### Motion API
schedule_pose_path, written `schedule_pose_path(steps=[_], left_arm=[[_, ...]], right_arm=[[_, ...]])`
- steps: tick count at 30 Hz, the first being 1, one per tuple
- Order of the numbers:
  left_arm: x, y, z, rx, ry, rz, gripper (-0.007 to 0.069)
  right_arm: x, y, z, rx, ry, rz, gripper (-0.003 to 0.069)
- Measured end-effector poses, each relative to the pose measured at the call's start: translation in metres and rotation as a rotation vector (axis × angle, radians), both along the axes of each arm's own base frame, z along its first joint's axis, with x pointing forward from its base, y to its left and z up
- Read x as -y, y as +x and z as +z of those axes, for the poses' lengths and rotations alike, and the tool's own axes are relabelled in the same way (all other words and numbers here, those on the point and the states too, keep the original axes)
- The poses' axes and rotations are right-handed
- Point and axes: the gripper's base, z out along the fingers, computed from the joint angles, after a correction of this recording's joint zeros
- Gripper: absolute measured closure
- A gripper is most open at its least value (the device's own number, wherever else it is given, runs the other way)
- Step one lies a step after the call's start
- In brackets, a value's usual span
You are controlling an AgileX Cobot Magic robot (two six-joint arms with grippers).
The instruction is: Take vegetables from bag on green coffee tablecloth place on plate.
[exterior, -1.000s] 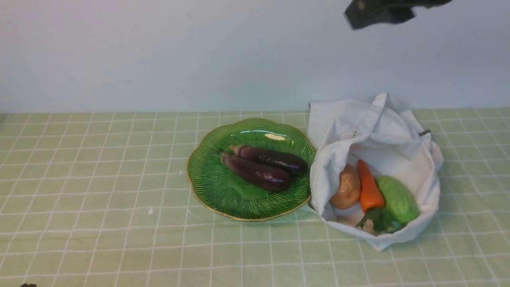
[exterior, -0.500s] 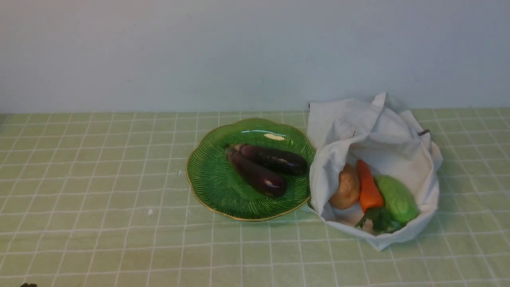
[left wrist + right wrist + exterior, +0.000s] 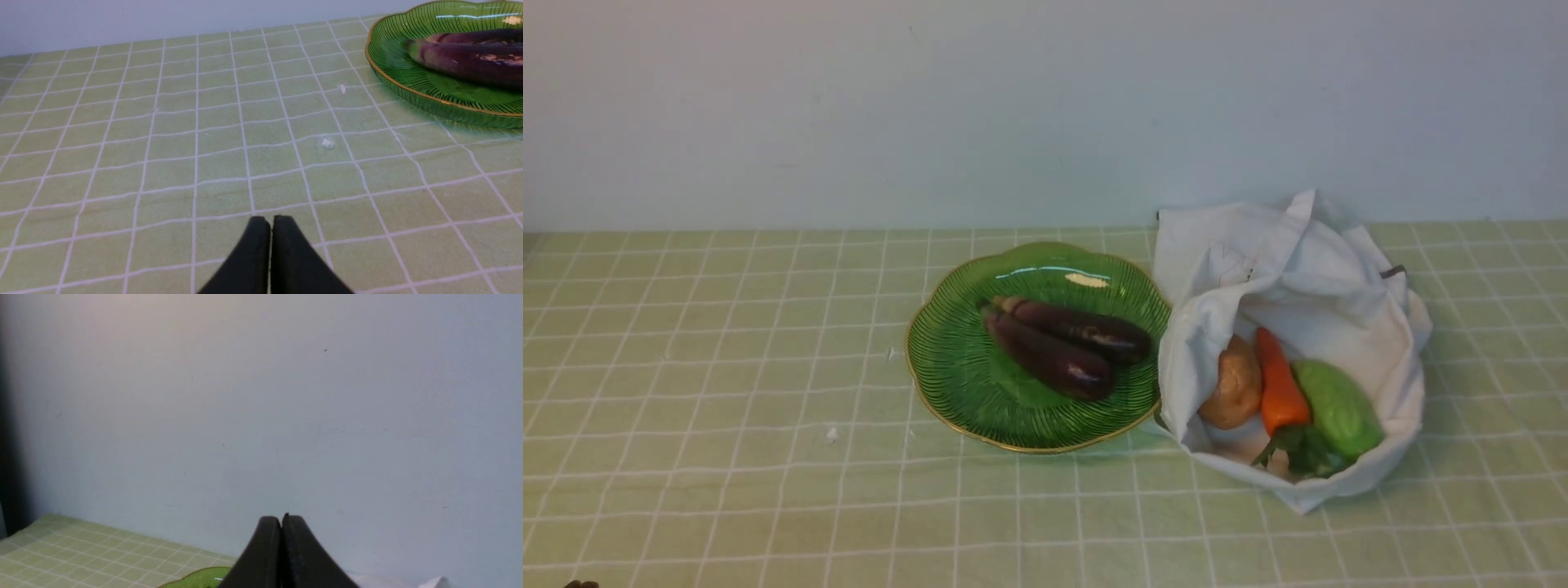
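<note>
Front view shows a green glass plate (image 3: 947, 384) with a gold rim resting on the pale green checked tablecloth (image 3: 727, 367). Two dark purple eggplants (image 3: 1054, 359) lie side by side on it, touching, with their stem ends pointing towards the left and back. Just to the right, a white cloth bag (image 3: 1290, 261) sits against the plate's edge with its mouth open towards the camera. Inside it are a tan potato (image 3: 1233, 384), an orange carrot (image 3: 1278, 384) with its green stem towards the front, and a light green gourd (image 3: 1339, 408), packed closely in a row from left to right. A plain pale wall (image 3: 931, 106) stands behind the table.

From the left wrist camera, the left gripper (image 3: 270, 224) hangs low over bare cloth, its two black fingers pressed together with nothing between them. It is well apart from the plate (image 3: 392, 77), and a small white crumb (image 3: 327, 143) lies on the cloth between them.

From the right wrist camera, the right gripper (image 3: 281, 520) is raised and faces the wall, its fingers likewise clenched on nothing. A sliver of the plate (image 3: 196, 580) and the cloth show below it.
</note>
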Motion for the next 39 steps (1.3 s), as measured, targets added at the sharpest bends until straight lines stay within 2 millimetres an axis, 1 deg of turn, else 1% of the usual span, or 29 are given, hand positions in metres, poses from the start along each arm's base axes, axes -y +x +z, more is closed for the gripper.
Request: schedule_pose_path(steps=[11,16,18,19,20,21,23,24,27,29,30,32,36,39], left_arm=[[0.0,0.0,0.0,0.0,0.0,0.0,0.0633],[0.0,0.0,0.0,0.0,0.0,0.0,0.0633],[0.0,0.0,0.0,0.0,0.0,0.0,0.0633],[0.0,0.0,0.0,0.0,0.0,0.0,0.0633],[0.0,0.0,0.0,0.0,0.0,0.0,0.0633],[0.0,0.0,0.0,0.0,0.0,0.0,0.0633],[0.0,0.0,0.0,0.0,0.0,0.0,0.0633],[0.0,0.0,0.0,0.0,0.0,0.0,0.0633],[0.0,0.0,0.0,0.0,0.0,0.0,0.0633],[0.0,0.0,0.0,0.0,0.0,0.0,0.0633],[0.0,0.0,0.0,0.0,0.0,0.0,0.0633],[0.0,0.0,0.0,0.0,0.0,0.0,0.0633],[0.0,0.0,0.0,0.0,0.0,0.0,0.0633],[0.0,0.0,0.0,0.0,0.0,0.0,0.0633]], right_arm=[[0.0,0.0,0.0,-0.003,0.002,0.001,0.0673],[0.0,0.0,-0.002,0.01,-0.032,-0.006,0.0673],[0.002,-0.003,-0.009,0.012,-0.076,-0.018,0.0673],[0.003,-0.004,-0.017,0.01,-0.108,-0.039,0.0673],[0.003,-0.004,-0.019,0.004,-0.117,-0.044,0.0673],[0.007,-0.004,-0.036,-0.038,-0.167,-0.094,0.0673],[0.012,-0.005,-0.058,-0.119,-0.201,-0.172,0.0673],[0.013,-0.006,-0.061,-0.127,-0.199,-0.186,0.0673],[0.019,-0.007,-0.079,-0.216,-0.2,-0.265,0.0673],[0.024,-0.006,-0.097,-0.314,-0.199,-0.348,0.0673],[0.024,-0.006,-0.098,-0.319,-0.199,-0.354,0.0673],[0.027,-0.006,-0.108,-0.384,-0.197,-0.401,0.0673],[0.028,-0.006,-0.116,-0.419,-0.204,-0.412,0.0673],[0.028,-0.005,-0.116,-0.406,-0.201,-0.414,0.0673]])
